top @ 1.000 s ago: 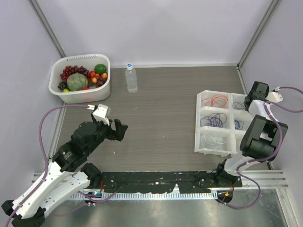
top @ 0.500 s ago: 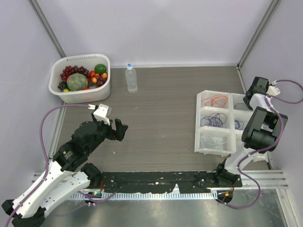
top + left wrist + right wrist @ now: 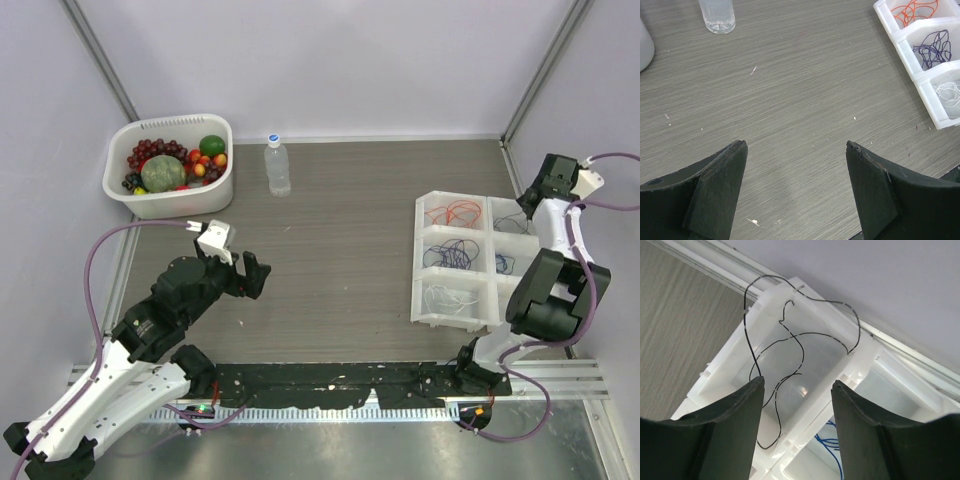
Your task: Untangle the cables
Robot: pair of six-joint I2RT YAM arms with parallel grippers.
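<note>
The cables lie sorted in a white compartment tray (image 3: pixel 416 262): orange (image 3: pixel 455 211), purple (image 3: pixel 450 253), white (image 3: pixel 447 297) and blue (image 3: pixel 503 263). In the right wrist view a thin black cable (image 3: pixel 801 347) loops loosely across the tray's far right compartment and over its rim (image 3: pixel 860 365). One strand runs past the tip of the left finger. My right gripper (image 3: pixel 797 385) hovers open above that compartment, with a blue cable (image 3: pixel 832 450) below. My left gripper (image 3: pixel 796 145) stands open over bare table, well left of the tray (image 3: pixel 902 42).
A white basket (image 3: pixel 222 186) of fruit sits at the back left, with a clear plastic bottle (image 3: pixel 277 166) beside it. Purple walls and metal posts close in the table. The right wall runs close behind the tray.
My right gripper has gone from shut to open and its wrist has shifted slightly toward the back right. The left arm has not moved.
</note>
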